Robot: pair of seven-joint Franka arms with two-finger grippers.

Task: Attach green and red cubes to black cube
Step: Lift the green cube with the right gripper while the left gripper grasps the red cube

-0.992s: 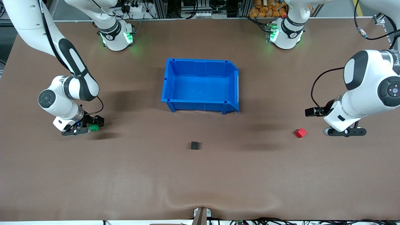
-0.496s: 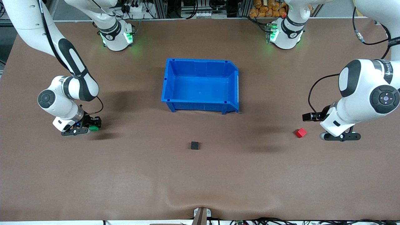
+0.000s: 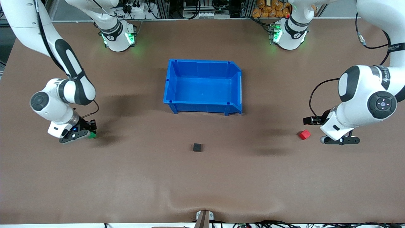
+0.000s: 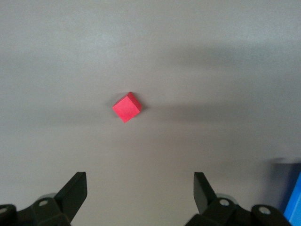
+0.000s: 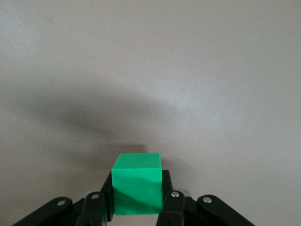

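Observation:
The green cube (image 5: 137, 181) is clamped between the fingers of my right gripper (image 5: 137, 197), low over the mat at the right arm's end of the table; in the front view only a sliver of the green cube (image 3: 92, 135) shows under the right gripper (image 3: 86, 130). The red cube (image 3: 304, 134) lies on the mat at the left arm's end. My left gripper (image 3: 317, 126) hovers beside it, open and empty. In the left wrist view the red cube (image 4: 127, 107) lies ahead of the open left gripper (image 4: 140, 188). The black cube (image 3: 197, 147) sits alone mid-table, nearer the front camera than the bin.
An empty blue bin (image 3: 202, 60) stands at the table's middle, farther from the front camera than the black cube; its corner shows in the left wrist view (image 4: 294, 202). Brown mat covers the table.
The right gripper has shifted with the green cube toward the right arm's end of the table. The left gripper has moved closer to the red cube. The red and black cubes have not moved.

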